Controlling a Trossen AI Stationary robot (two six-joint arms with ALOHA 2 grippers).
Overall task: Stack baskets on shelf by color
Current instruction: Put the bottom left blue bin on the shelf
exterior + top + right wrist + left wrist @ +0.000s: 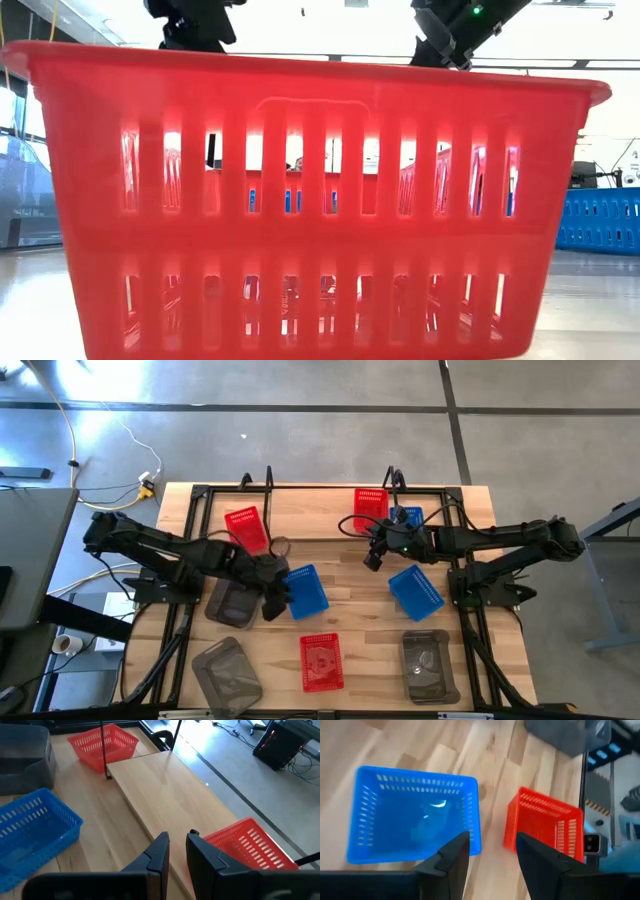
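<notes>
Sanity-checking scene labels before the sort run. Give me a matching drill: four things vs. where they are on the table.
1 left gripper
2 right gripper
3 red basket filling the low view
4 right-hand grey basket

A front right corner
B front middle
C beside a blue basket, left of centre
D towards the back, right of centre

Pairs: 1-C, 2-D, 3-B, 4-A

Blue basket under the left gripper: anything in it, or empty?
Empty. The left wrist view looks straight into the blue basket: only its bare blue floor with a glare spot shows. It sits upright on the table.
</notes>
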